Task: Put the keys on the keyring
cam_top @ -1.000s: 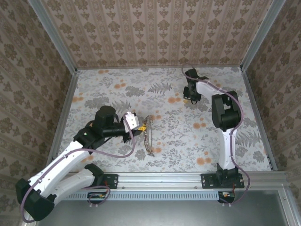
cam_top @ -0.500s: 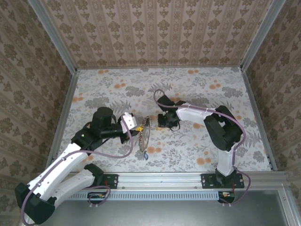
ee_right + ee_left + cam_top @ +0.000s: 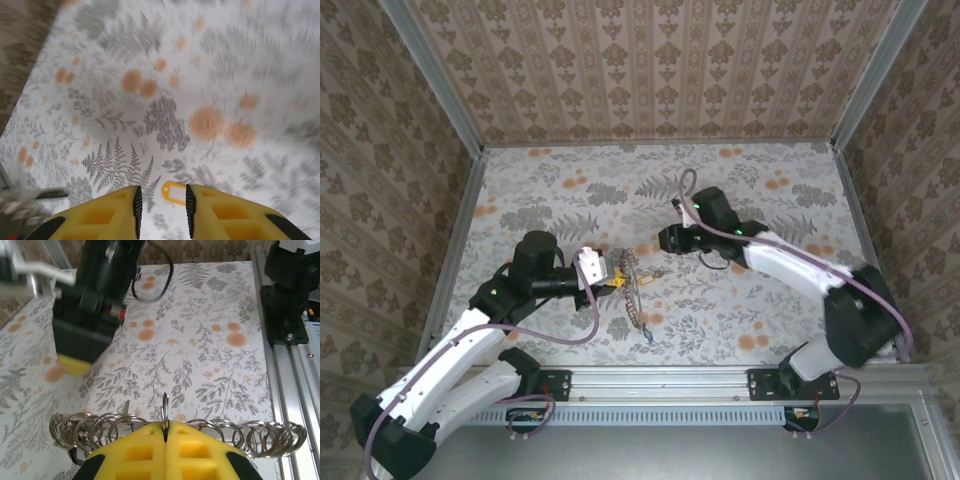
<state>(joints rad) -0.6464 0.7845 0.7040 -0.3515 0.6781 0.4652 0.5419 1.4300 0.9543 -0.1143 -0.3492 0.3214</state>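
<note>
Pinching the keyring (image 3: pixel 95 426) in the closed left claw (image 3: pixel 165 434).
Through right wrist: hovering near a yellow key (image 3: pixel 174 193), right claw (image 3: pixel 163 197) slightly parted, empty; floral table (image 3: pixel 770 300), wallpapered walls (image 3: pixel 650 70).

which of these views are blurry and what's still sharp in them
Right wrist: the floral tabletop is smeared, worst toward the upper right, while the yellow key tag lying on it is fairly crisp. Left wrist: the keyring pinched in the left hand is sharp, and the right arm at upper left is blurred. Top external: sharp except for the blurred right elbow and upper arm, evenly lit.
</note>
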